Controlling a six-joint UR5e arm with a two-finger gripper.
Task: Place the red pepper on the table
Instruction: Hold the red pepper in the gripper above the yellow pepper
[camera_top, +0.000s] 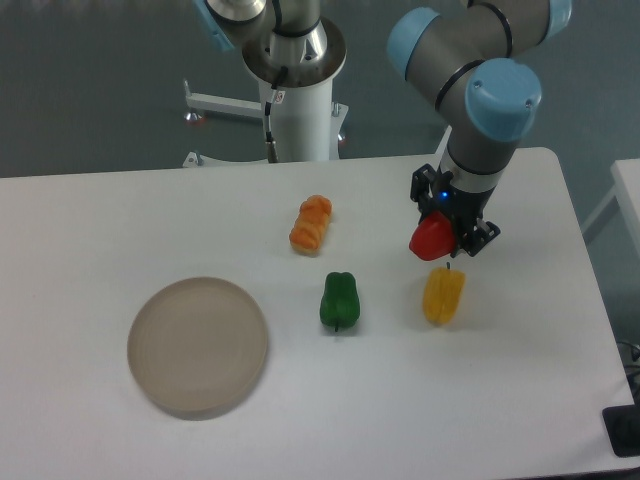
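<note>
1. One red pepper (432, 239) is clamped in the claw (450, 232), held well above the table.
2. Green pepper (339, 299) and an orange-brown bread roll are seen left of it on the table (520, 400).

The arm (480, 60) reaches down, jaws clamped shut around something.

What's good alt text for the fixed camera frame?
A robot arm's pincer holds a red pepper well above a white table with a yellow pepper on it. Green pepper and an orange-brown bread roll lie near the centre, and an empty round grey-beige plate sits front left.
</note>
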